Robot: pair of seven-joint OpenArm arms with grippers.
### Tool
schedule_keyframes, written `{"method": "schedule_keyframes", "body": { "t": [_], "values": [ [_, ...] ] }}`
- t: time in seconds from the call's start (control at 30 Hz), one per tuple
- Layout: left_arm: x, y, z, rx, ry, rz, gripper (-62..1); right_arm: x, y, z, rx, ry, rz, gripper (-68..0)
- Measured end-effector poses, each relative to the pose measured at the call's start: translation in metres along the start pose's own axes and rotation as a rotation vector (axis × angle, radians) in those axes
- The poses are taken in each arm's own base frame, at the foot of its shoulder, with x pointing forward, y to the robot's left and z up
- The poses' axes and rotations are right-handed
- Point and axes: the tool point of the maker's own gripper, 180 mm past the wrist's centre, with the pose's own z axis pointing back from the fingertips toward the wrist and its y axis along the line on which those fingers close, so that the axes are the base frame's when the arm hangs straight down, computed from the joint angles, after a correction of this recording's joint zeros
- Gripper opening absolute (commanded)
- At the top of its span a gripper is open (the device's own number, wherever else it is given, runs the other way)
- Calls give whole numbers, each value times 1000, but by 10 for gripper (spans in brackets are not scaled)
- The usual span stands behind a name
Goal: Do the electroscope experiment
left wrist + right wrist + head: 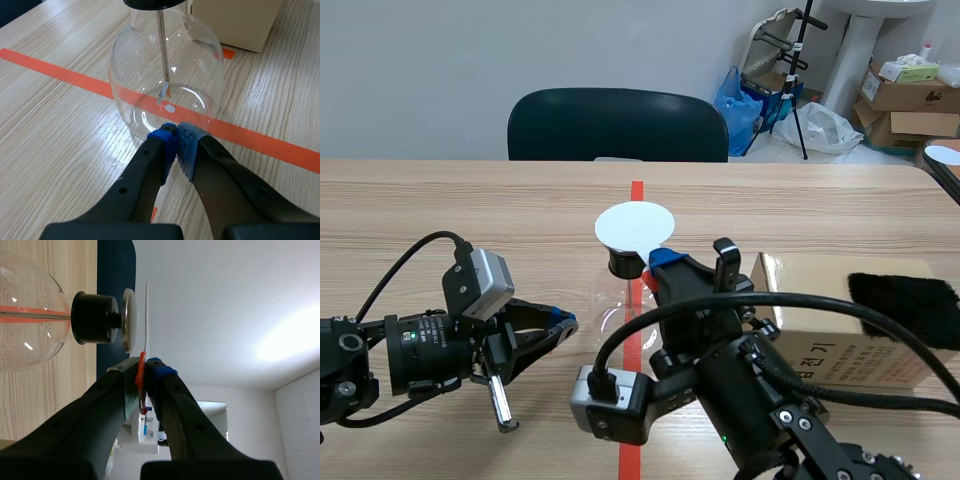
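Basically mid-experiment: right gripper (145, 366) pinching white disc (634, 224) by its edge, held just over electroscope (625, 262) cap, mid-table on tape. Left gripper (176, 132) closed on nothing, near flask base. Foil leaves (164, 91) barely parted; touching the cap and the reading probably still to go

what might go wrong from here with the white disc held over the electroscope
1. The right gripper pinches the thin white round disc only by a small orange-red tab at its rim. The disc may swivel or slip and strike the grey metal top plate just beside it.
2. The left gripper, shut, sits right by the wall of the clear round glass flask. A small forward nudge could shove or tip it.
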Motion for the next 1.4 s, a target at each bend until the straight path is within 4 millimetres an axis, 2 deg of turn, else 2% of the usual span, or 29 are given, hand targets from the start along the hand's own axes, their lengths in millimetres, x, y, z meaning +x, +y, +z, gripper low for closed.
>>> {"method": "schedule_keyframes", "body": {
  "t": [0.93,1.1,1.4],
  "values": [
    [0,0,0,0,0,0,-578,-1,0,0,0,6,0,-665],
    [0,0,0,0,0,0,-577,-12,0,0,0,65,0,-665],
    [0,0,0,0,0,0,-578,-45,0,6,0,250,0,-665]
  ]
}}
